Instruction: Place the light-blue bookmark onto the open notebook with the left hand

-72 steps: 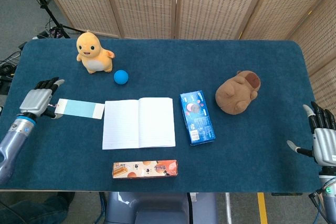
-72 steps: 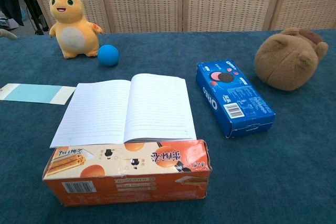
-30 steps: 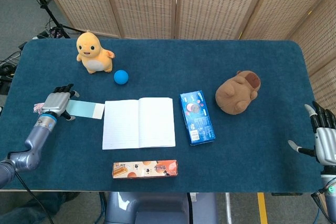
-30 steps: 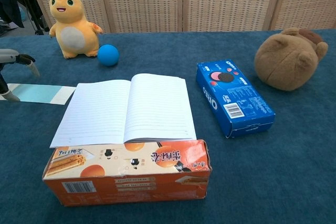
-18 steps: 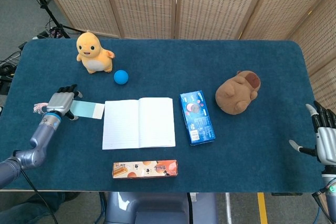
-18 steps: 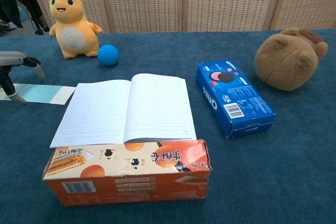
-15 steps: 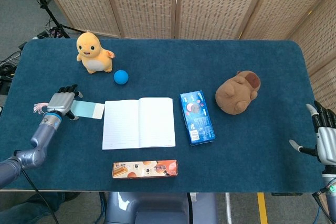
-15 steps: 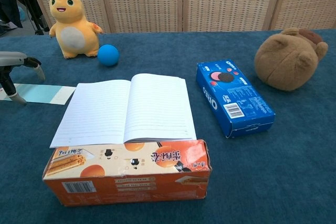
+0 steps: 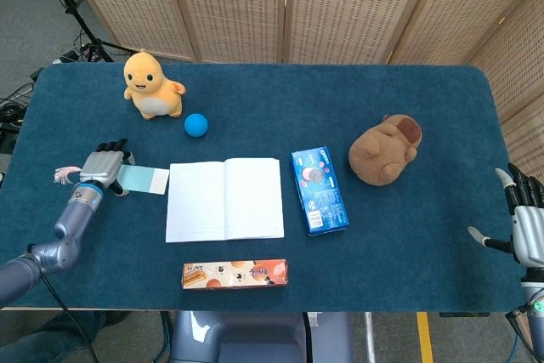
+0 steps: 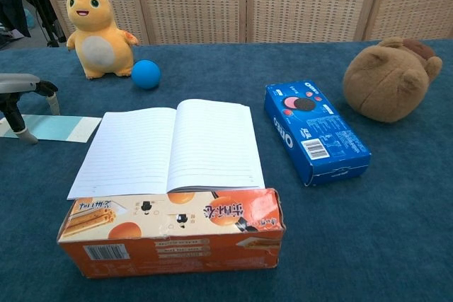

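A flat, light-blue paper bookmark (image 9: 140, 178) with a white end is seen lying on the blue-felted desk (image 9: 255, 99), just left of the open, white, lined notebook (image 9: 224, 200), its white end nearly touching the notebook's left edge. Its left portion is covered by the robot's grey left hand (image 9: 99, 167), whose fingers are spread and arched over the strip; in the chest view the fingertips (image 10: 27, 136) appear to be set down at or close to the bookmark's edges, but whether the paper is actually pinched cannot be told. A pinkish tassel (image 9: 64, 175) is seen just left of that hand, probably belonging to the bookmark. Because the strip is thin and lies flush on felt, it is judged that it could be slid or crumpled rather than lifted if the fingers are closed without getting under an edge, and that it could be pushed under the notebook page if dragged rightward. A weak pinch could also let it flutter free during the carry. The right hand (image 9: 525, 225) is held at the desk's far right edge, fingers apart and empty.
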